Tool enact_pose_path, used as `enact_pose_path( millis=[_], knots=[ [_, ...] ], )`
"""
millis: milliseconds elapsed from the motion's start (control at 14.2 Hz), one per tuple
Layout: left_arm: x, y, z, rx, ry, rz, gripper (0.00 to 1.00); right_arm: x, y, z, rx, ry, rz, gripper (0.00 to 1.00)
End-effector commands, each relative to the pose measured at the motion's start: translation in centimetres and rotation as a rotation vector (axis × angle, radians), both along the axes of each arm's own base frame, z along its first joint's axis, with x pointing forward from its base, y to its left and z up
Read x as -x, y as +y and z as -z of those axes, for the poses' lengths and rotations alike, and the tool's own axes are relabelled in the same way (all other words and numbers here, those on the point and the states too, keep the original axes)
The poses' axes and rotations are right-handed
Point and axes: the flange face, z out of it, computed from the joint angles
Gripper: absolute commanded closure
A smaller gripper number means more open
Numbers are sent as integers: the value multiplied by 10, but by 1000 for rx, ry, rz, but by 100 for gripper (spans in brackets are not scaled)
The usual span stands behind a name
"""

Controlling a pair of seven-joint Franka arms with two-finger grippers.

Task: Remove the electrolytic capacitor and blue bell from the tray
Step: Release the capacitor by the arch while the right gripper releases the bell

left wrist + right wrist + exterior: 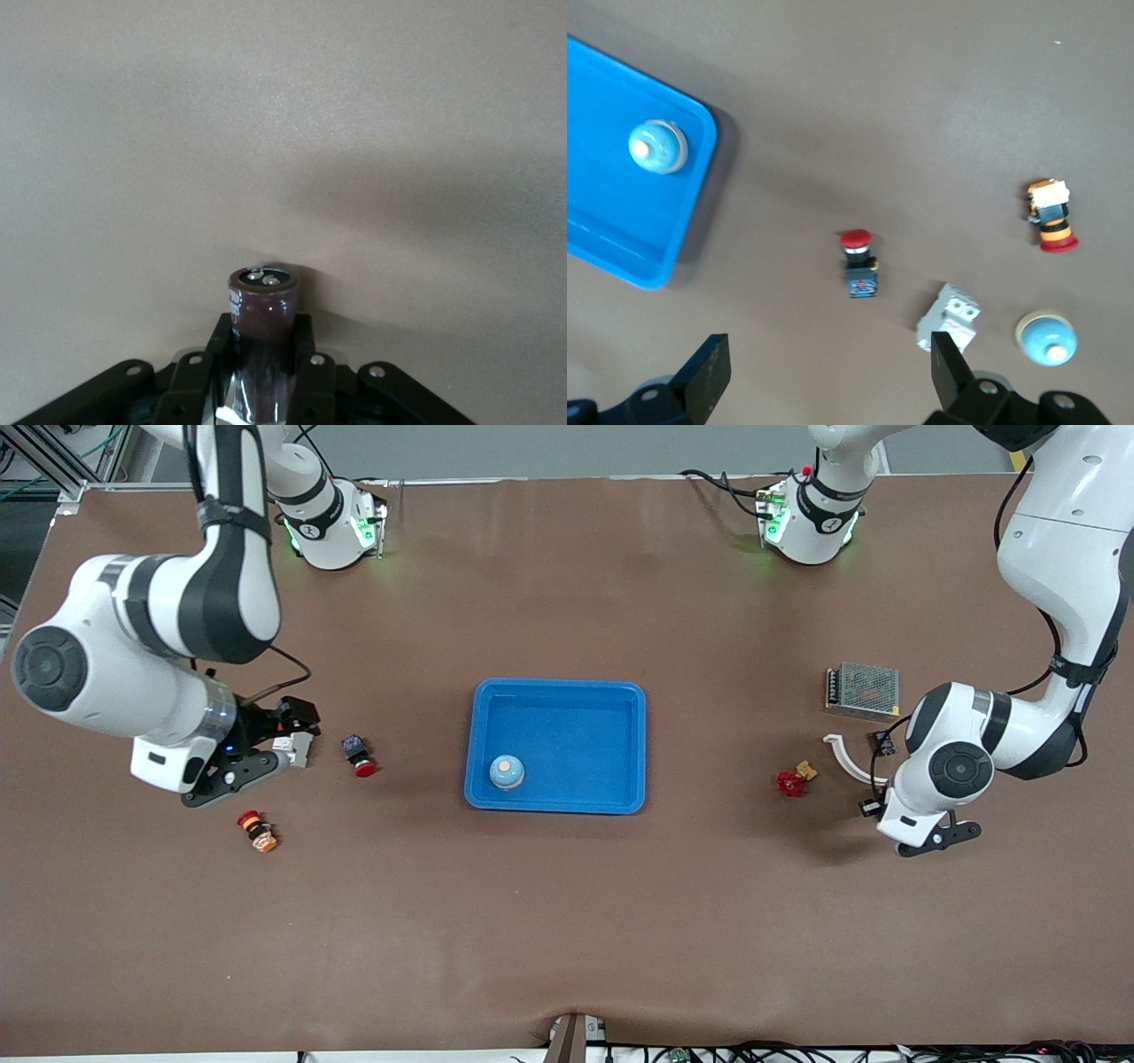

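Left wrist view: capacitor (263, 341), dark brown cylinder, two metal terminals on top, clamped between the fingers of the left gripper (264, 372) over bare table toward the left arm's end, well clear of the tray (556, 691). Likely light, rigid, smooth-sleeved; hold by the body, not the terminals.

Bell (506, 771): blue dome, in the tray's corner nearest the front camera and the right arm. Probably small, hard and slick; grip low across its base.

Right gripper (824, 372): fully spread, empty, moving above loose parts.
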Motion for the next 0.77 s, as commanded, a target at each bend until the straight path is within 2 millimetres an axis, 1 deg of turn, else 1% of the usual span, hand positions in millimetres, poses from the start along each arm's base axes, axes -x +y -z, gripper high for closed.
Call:
enact_pose_path(
  millis=[0,70,141,282,352,422,563,633,704],
  knots=[
    [-1,-1,-3,-4,-15,25,65,14,37,-13,41,-7,95,0],
    [-2,0,-3,-3,-17,20,45,18,51,-13,50,-8,130,0],
    [-2,-1,-3,-4,-19,20,34,21,64,-12,56,-12,151,0],
    [-5,-1,-7,-3,-31,6,3,28,91,-9,63,-32,202,0],
    [-5,0,-10,-1,-33,6,0,31,104,-8,67,-45,229,0],
    [-7,-2,-15,1,-41,1,0,33,115,-8,67,-58,253,0],
    [-13,-3,-28,-1,-62,0,0,37,130,3,66,-89,273,0],
    [-15,-10,-34,4,-70,7,0,39,136,7,64,-104,280,0],
    [-16,-14,-41,6,-79,11,0,41,146,15,65,-113,280,0]
  ],
)
